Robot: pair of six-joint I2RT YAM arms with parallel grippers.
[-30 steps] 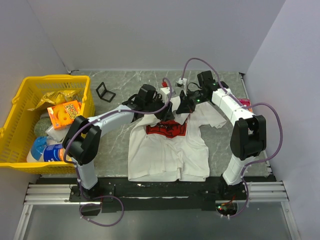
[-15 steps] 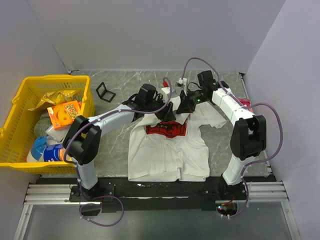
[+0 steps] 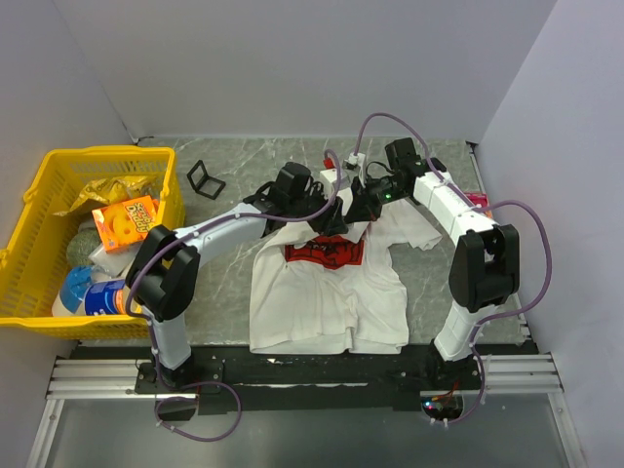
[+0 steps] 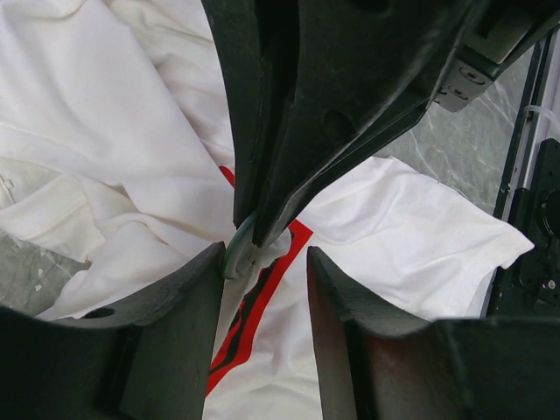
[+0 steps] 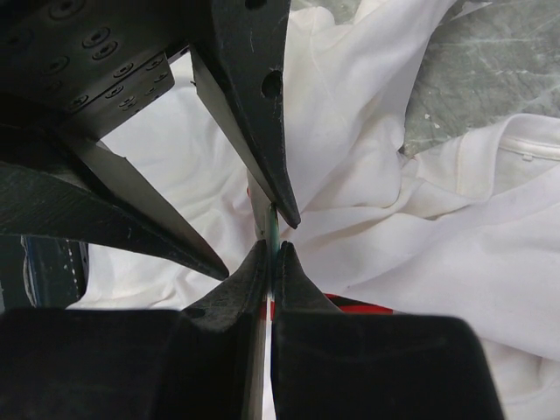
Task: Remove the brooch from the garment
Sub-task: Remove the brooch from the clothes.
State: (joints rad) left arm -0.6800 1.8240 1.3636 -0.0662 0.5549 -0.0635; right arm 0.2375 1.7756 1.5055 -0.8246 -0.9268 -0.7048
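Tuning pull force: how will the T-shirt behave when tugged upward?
Probably floppy: the T-shirt lies creased and bunched near the collar, so it should tent up. Likely light; the open left gripper isn't clamping it, so it may drag along.

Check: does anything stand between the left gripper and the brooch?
Only the right gripper, shut on the thin green brooch just ahead of the open left gripper. Nothing else visible intervenes.

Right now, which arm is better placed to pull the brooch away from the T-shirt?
Right. The right gripper is shut on the thin green brooch; the left gripper is open beside it, over the T-shirt.
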